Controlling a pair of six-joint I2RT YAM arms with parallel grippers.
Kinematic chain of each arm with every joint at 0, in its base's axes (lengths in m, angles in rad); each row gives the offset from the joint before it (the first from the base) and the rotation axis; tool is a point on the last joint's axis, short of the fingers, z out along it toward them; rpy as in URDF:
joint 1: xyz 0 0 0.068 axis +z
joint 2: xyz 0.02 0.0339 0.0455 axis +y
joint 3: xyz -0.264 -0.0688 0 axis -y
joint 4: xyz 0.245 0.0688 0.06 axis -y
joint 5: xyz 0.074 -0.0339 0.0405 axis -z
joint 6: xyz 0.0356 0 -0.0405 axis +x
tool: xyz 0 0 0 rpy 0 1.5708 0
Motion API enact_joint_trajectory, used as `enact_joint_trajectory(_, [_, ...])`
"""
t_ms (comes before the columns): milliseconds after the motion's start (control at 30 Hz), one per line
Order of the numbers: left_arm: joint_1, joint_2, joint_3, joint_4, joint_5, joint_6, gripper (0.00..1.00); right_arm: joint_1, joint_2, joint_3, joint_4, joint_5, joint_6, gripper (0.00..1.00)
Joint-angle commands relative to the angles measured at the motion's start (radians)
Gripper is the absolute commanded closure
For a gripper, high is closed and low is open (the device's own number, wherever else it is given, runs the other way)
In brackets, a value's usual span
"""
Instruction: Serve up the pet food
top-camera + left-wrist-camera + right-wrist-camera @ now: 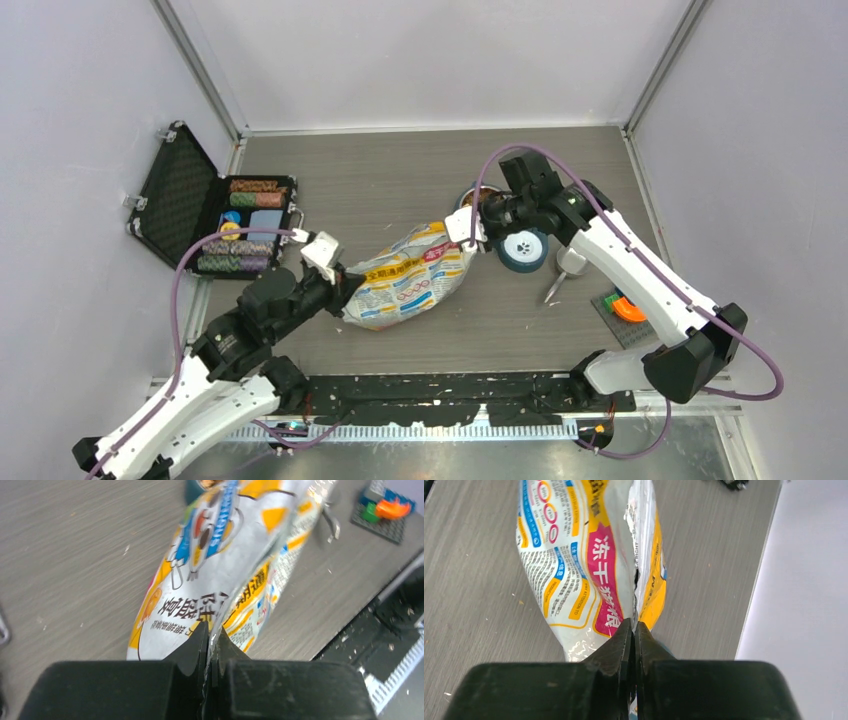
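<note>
The printed foil pet food bag [410, 275] hangs sideways between both grippers over the table's middle. My left gripper [345, 283] is shut on its lower-left end; in the left wrist view the jaws [209, 630] pinch the bag's [220, 570] edge. My right gripper [478, 222] is shut on its upper-right end; in the right wrist view the jaws [634, 625] pinch the bag [584, 555] beside a torn seam. A blue paw-print bowl [523, 250] sits just right of that end. The metal scoop [565, 268] lies beside it. Brown kibble shows in the bowl behind my right gripper.
A second bowl [466, 197] is partly hidden behind the right gripper. An open black case of poker chips [215, 225] stands at the left wall. A small plate with orange and green bricks [625, 308] lies at the right, also in the left wrist view [385, 511].
</note>
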Motion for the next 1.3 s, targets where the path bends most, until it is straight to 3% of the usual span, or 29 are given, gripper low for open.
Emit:
enact_joint_trajectory(0, [0.005,-0.151,0.044,-0.067,-0.569,-0.188,1.0,-0.006,-0.007,0.049,-0.105,0.078,-0.062,0.95])
enact_joint_trajectory(133, [0.004,-0.367,-0.025,-0.072,-0.629,-0.221,1.0,-0.008,-0.023,0.033,-0.156,0.114,-0.092,0.95])
enact_joint_trajectory(267, [0.004,-0.479,-0.062,-0.034,-0.558,-0.22,1.0,-0.009,-0.038,0.046,-0.208,0.072,-0.111,0.95])
enact_joint_trajectory(367, [0.004,-0.433,-0.04,-0.026,-0.445,-0.204,1.0,-0.009,-0.035,0.099,-0.242,0.0,-0.085,0.95])
enact_joint_trajectory(533, [0.004,-0.204,0.064,-0.051,-0.324,-0.19,1.0,-0.006,-0.046,0.112,-0.195,-0.107,0.002,0.95])
enact_joint_trajectory(567, [0.004,-0.173,0.077,-0.042,-0.308,-0.187,0.89,-0.007,-0.048,0.11,-0.18,-0.115,0.034,0.95])
enact_joint_trajectory(600, [0.004,-0.148,0.085,-0.026,-0.289,-0.177,0.72,-0.005,-0.054,0.102,-0.138,-0.128,0.08,0.95])
enact_joint_trajectory(633, [0.003,-0.124,0.087,-0.002,-0.263,-0.161,0.47,-0.005,-0.058,0.096,-0.112,-0.135,0.111,0.95])
enact_joint_trajectory(667, [0.004,-0.105,0.085,0.027,-0.231,-0.139,0.31,-0.003,-0.068,0.078,-0.045,-0.134,0.185,0.95])
enact_joint_trajectory(733, [0.004,-0.064,0.092,0.074,-0.156,-0.091,0.08,-0.003,-0.089,0.043,0.062,-0.12,0.293,0.95])
enact_joint_trajectory(833, [0.004,-0.007,0.098,0.118,-0.012,-0.009,0.02,-0.001,-0.114,0.009,0.17,-0.086,0.396,0.95])
enact_joint_trajectory(1033, [0.004,0.096,0.109,0.146,0.207,0.148,0.01,-0.001,-0.137,-0.017,0.269,-0.01,0.581,0.95])
enact_joint_trajectory(1267, [0.004,0.225,0.188,0.137,0.294,0.272,0.02,-0.002,-0.147,-0.037,0.347,0.076,0.777,0.95])
